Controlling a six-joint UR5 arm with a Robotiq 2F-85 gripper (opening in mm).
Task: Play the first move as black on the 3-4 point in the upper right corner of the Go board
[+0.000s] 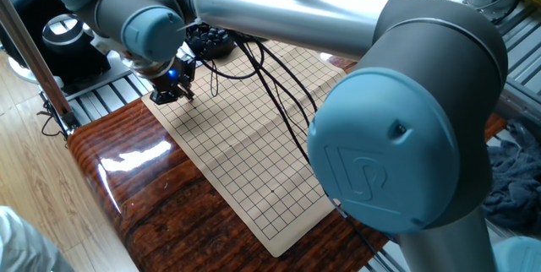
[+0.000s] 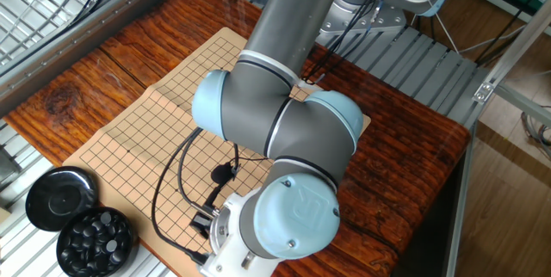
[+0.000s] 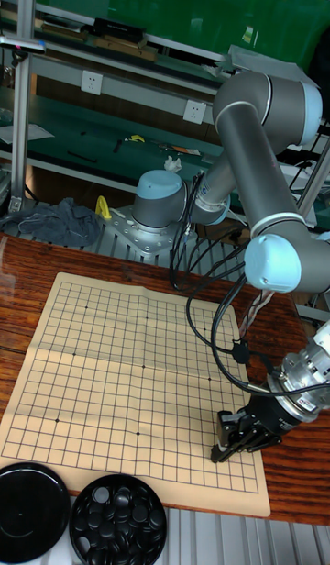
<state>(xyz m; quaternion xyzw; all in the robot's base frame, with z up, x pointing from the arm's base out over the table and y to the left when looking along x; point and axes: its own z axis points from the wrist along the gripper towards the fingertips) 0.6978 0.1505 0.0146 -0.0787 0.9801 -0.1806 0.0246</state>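
Tall fixed view: the gripper hangs low over the board near its corner; whether its fingers hold a stone I cannot tell. The black stones in the bowl look small, hard, slick: pinch across the middle.

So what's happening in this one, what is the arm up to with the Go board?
A single robot arm is reaching over a paper Go board on a wooden table. Its gripper is down low over the board's corner nearest the bowl of black stones, whose lid lies beside it. No stones are visible on the board's uncovered grid. Whether the jaws hold a stone cannot be seen from any view.
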